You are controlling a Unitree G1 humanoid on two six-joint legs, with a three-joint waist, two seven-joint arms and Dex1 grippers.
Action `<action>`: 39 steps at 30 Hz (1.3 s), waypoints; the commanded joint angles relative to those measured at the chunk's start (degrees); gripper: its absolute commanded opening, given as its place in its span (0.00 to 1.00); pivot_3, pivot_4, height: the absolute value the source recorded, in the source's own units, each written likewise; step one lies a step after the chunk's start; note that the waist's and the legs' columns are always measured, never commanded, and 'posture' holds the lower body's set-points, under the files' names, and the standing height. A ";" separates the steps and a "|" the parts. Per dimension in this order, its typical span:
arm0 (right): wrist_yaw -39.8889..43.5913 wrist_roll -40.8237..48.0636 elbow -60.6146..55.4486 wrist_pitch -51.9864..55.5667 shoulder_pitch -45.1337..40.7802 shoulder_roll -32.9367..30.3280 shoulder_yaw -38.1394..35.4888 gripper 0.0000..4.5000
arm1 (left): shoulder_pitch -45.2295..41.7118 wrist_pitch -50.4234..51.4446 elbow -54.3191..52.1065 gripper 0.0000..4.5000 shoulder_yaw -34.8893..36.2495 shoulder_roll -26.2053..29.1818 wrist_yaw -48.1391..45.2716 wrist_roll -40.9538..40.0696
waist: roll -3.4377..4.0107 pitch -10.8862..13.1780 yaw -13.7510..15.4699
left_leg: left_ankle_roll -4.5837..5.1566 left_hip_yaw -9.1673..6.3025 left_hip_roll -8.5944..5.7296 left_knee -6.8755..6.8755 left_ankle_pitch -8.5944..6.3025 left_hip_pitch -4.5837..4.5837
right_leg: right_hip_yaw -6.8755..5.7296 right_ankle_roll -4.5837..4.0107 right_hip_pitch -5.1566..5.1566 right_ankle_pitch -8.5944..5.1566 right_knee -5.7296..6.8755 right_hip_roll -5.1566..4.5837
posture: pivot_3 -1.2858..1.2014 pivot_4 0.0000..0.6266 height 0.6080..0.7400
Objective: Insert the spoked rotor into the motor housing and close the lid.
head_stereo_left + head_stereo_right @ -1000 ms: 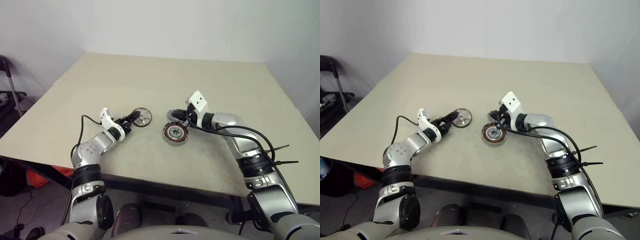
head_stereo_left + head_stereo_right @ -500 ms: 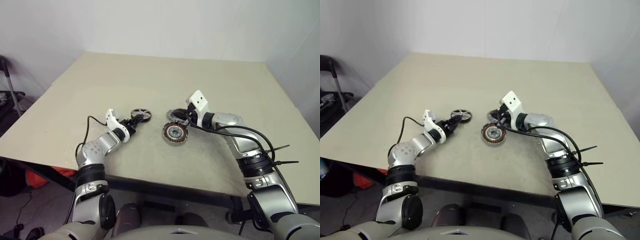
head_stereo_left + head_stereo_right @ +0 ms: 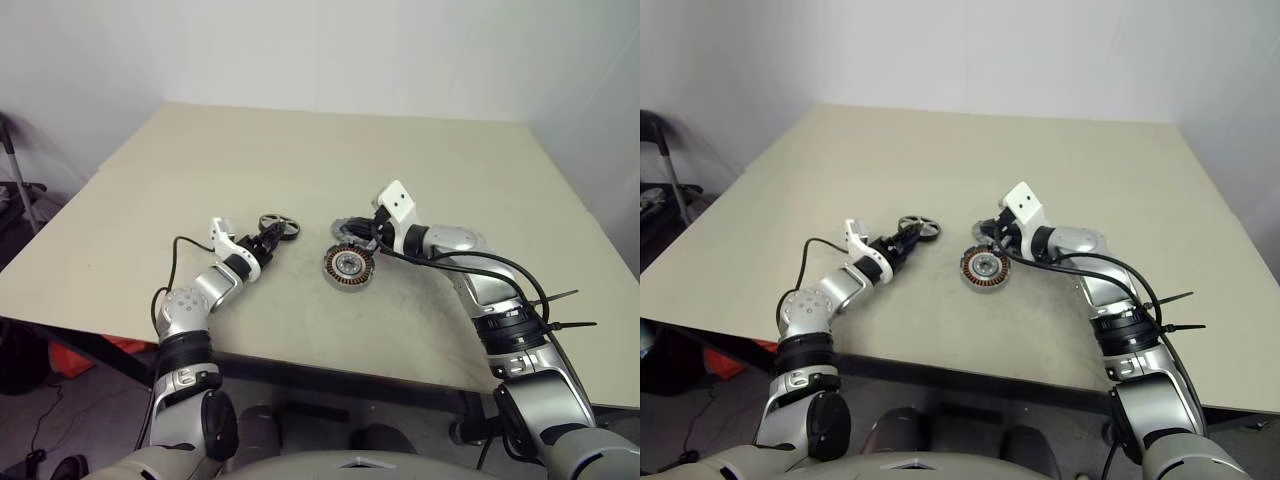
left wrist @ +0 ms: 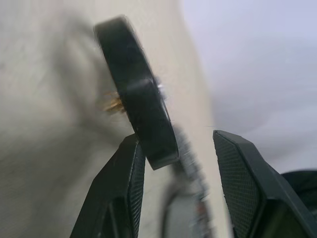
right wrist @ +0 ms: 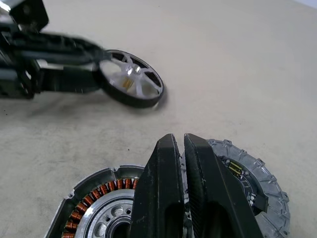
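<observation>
A beige tabletop [image 3: 420, 170] stands against pale walls, with its near edge towards the robot. Near the middle of the tabletop, closer to the near edge than the far one, sits the motor housing [image 3: 349, 266], tipped up so its copper windings face the camera. The lid [image 5: 252, 186] lies just behind the housing, on the far side of it, its notched rim showing past the right gripper's fingers in the right wrist view.

The right gripper [image 5: 181, 163] has its two black fingers closed. They rest over the spot where housing and lid meet; whether they touch or hold either part cannot be told.

To the left of the housing, apart from it, the spoked rotor [image 3: 281, 227] is held off flat, spoked face up and a little tilted. The left gripper [image 3: 266, 240] has its fingers partly closed around the rotor's dark rim at the side nearest the left edge of the tabletop. In the left wrist view one finger [image 4: 126, 188] touches the rim, while the other stands a little clear.
</observation>
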 commanded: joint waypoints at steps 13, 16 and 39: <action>-0.87 -0.06 -0.01 -0.77 -1.95 0.62 -1.43 0.04 | -0.11 -1.34 2.40 0.15 -0.18 1.26 3.33 -1.33 | -0.10 0.06 -0.01 | -0.01 0.00 0.00 0.00 0.00 0.03 | 0.00 0.02 0.03 0.01 0.00 0.00 | 0.52 0.00 1.00; -1.64 -0.29 0.89 -0.92 -2.24 0.63 -1.77 0.04 | -0.16 -1.13 2.53 0.08 0.10 1.39 3.53 -2.28 | -0.11 0.07 -0.02 | -0.02 0.00 0.00 0.00 0.01 0.08 | 0.00 0.02 0.06 0.01 0.01 0.00 | 0.52 0.00 1.00; -9.57 -4.30 8.73 1.52 0.47 -8.51 -8.10 0.04 | -3.42 26.05 -1.89 0.08 -11.10 3.62 -0.03 -19.29 | -0.29 0.19 0.06 | -0.04 0.01 -0.03 0.01 0.02 0.06 | -0.01 0.07 0.05 0.04 0.03 0.03 | 0.52 0.00 1.00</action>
